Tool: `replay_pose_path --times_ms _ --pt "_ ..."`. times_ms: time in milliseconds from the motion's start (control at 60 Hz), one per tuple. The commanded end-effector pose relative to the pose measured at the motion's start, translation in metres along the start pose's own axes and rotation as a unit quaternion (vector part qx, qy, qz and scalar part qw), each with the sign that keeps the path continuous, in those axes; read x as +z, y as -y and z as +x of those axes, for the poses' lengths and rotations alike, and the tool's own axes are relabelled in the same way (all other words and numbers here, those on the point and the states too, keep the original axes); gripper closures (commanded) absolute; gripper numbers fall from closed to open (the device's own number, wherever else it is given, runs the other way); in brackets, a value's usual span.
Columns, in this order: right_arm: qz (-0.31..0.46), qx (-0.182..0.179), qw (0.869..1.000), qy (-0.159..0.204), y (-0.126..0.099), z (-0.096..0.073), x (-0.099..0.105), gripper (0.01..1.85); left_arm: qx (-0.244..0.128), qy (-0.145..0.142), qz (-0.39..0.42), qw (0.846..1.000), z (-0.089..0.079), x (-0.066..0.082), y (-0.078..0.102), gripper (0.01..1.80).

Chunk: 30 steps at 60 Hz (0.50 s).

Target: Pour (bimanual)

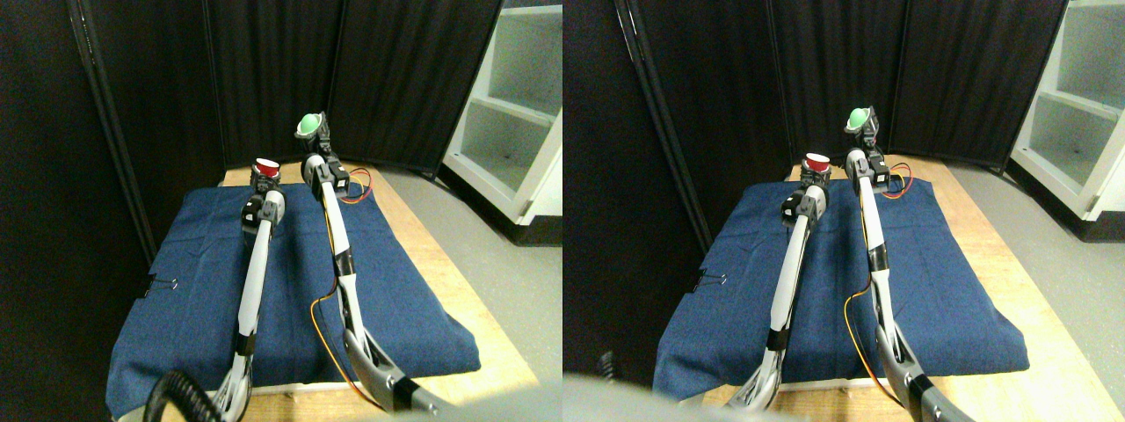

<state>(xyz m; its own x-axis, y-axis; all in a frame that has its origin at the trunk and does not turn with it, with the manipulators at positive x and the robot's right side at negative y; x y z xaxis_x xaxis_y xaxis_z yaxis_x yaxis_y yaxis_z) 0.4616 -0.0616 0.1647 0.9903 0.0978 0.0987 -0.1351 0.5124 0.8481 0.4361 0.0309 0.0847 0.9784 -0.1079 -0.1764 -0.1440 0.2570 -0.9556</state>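
Observation:
A red cup (266,166) with a pale rim sits at the tip of my left gripper (264,181), which is shut on it and holds it upright above the far part of the blue cloth (202,290). To its right and higher, my right gripper (313,134) is shut on a green cup (308,123), raised well above the cloth and tilted toward the left. The green cup hangs above and to the right of the red one, with a gap between them. What is inside either cup is hidden.
The blue cloth covers a wooden table (475,299). Black curtain panels (264,70) close off the back and left. A white shelf unit (514,114) stands on the grey floor to the right. Orange wires (359,189) trail along the right arm.

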Motion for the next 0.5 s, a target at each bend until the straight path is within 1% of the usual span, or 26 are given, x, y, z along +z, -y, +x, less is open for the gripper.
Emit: replay_pose_path --times_ms 17,100,150,200,250,300,417,450,500 --pt "0.013 0.027 1.0 0.008 -0.016 -0.004 -0.001 1.53 -0.018 -0.006 -0.013 1.0 0.0 -0.003 0.007 1.48" --pt "0.004 0.023 1.0 0.004 -0.02 -0.006 -0.003 1.53 -0.016 -0.004 -0.019 1.0 0.0 -0.005 0.006 1.48" --pt "-0.01 0.03 0.999 -0.005 -0.023 -0.006 -0.003 1.53 -0.018 -0.009 -0.025 0.999 -0.001 -0.006 0.005 1.48" --pt "-0.017 0.035 0.999 -0.013 -0.025 -0.005 -0.003 1.53 -0.018 -0.008 -0.027 0.999 -0.001 -0.006 0.005 1.48" --pt "-0.02 0.039 0.999 -0.017 -0.027 -0.002 -0.002 1.53 -0.022 -0.014 -0.029 0.999 -0.003 -0.007 0.005 1.48" --pt "-0.024 0.032 0.999 -0.015 -0.03 -0.002 -0.002 1.53 -0.021 -0.017 -0.034 0.999 -0.004 -0.009 0.006 1.48" --pt "-0.027 0.04 0.999 -0.018 -0.037 0.0 -0.002 1.53 -0.022 -0.022 -0.04 0.999 -0.008 -0.012 0.004 1.48" --pt "-0.056 0.052 0.997 -0.014 -0.039 0.001 -0.001 1.53 -0.023 -0.024 -0.042 0.999 -0.009 -0.012 0.003 1.48" --pt "-0.071 0.057 0.996 -0.009 -0.041 0.001 -0.001 1.53 -0.024 -0.027 -0.048 0.998 -0.012 -0.012 0.002 1.48"
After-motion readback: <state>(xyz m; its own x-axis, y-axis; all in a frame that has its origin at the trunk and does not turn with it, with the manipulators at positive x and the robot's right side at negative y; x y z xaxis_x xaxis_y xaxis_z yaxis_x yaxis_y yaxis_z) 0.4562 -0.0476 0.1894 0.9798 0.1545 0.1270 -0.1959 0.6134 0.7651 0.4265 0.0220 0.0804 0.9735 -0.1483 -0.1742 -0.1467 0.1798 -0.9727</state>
